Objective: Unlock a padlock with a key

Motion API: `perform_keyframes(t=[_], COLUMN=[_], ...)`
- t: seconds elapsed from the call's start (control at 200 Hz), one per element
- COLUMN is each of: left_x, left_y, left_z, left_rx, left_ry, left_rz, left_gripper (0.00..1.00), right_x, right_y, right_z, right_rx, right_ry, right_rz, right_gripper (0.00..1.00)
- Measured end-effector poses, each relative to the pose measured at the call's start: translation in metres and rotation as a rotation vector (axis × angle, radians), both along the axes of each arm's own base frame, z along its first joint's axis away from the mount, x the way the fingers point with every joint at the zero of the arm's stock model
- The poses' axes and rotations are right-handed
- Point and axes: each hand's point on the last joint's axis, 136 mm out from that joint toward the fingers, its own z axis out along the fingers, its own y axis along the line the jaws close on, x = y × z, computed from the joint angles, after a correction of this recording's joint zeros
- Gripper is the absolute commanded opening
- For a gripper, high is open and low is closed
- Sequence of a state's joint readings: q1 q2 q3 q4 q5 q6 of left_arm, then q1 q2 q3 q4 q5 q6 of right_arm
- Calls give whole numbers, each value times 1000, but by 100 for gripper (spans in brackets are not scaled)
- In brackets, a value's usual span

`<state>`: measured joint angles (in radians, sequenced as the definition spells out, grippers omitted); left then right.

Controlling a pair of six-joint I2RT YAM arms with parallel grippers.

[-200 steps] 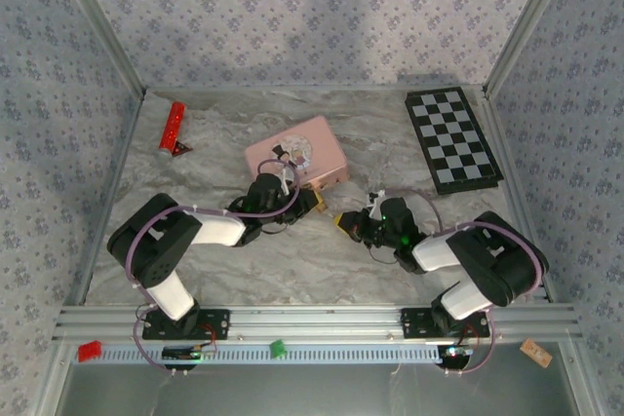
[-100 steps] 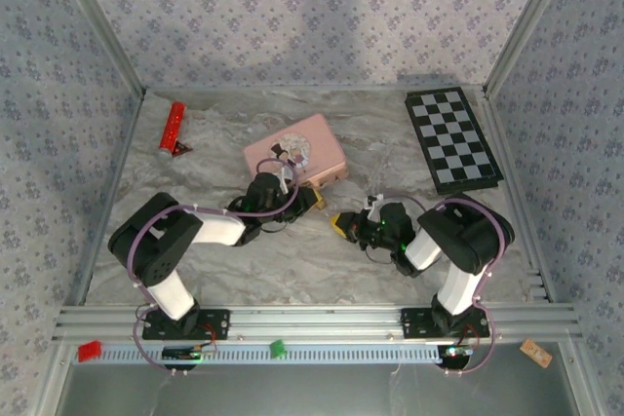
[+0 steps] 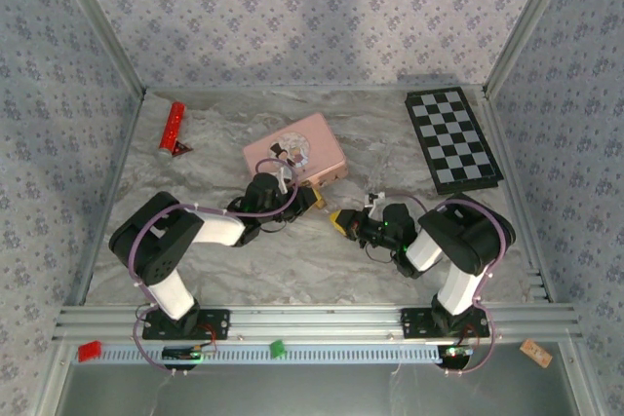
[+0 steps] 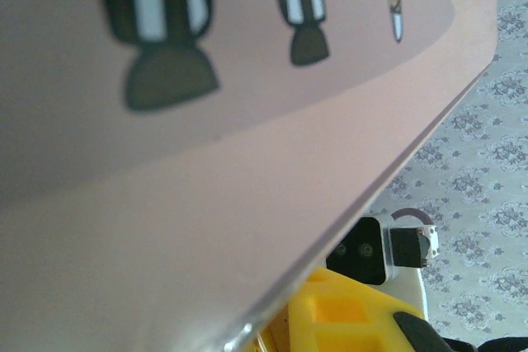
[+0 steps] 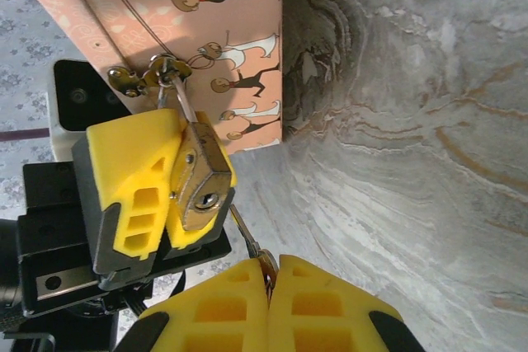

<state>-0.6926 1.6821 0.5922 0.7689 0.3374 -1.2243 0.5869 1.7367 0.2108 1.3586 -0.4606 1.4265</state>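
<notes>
A marbled tabletop (image 3: 292,270) is enclosed by flower-papered walls (image 3: 312,7). Compared with a second ago, the elbow of the right arm (image 3: 466,236) has been drawn in from the lower right toward the middle; since half a second ago hardly anything has shifted, and the left arm and the pink tin (image 3: 292,148) have stayed put.

The two pincers meet just below the tin's lower-right corner, the left pincer (image 3: 312,199) close against the tin and the right pincer (image 3: 341,222) just beside it. Bare marble lies open below and to the right of them. A checkerboard (image 3: 452,138) is set well apart at upper right, and a red bar (image 3: 173,127) lies near the left wall.

In the right wrist view the padlock (image 5: 200,179), brass-bodied and tilted, is pinched between the left pincer's yellow fingers (image 5: 136,195). Its thin silvery shackle (image 5: 183,109) is hooked through a small hasp (image 5: 132,80) on the tin. The keyhole (image 5: 210,200) faces the camera. The key (image 5: 246,238), a thin dark sliver, is pinched in the pressed-together right pincer, its tip just beside the padlock's lower corner and outside the keyhole; contact cannot be told.
</notes>
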Motion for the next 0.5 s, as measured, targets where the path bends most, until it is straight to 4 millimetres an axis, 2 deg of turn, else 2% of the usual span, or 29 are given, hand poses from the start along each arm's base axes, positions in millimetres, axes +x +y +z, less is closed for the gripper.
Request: perform_keyframes(t=[0.5], left_x=[0], left_y=[1], left_z=[2], left_rx=[-17], left_ry=[-11], left_rz=[-2], left_gripper=[11], right_x=[-3], right_y=[2], right_z=[6], right_rx=[22], right_ry=[2], right_rz=[5], right_gripper=[0])
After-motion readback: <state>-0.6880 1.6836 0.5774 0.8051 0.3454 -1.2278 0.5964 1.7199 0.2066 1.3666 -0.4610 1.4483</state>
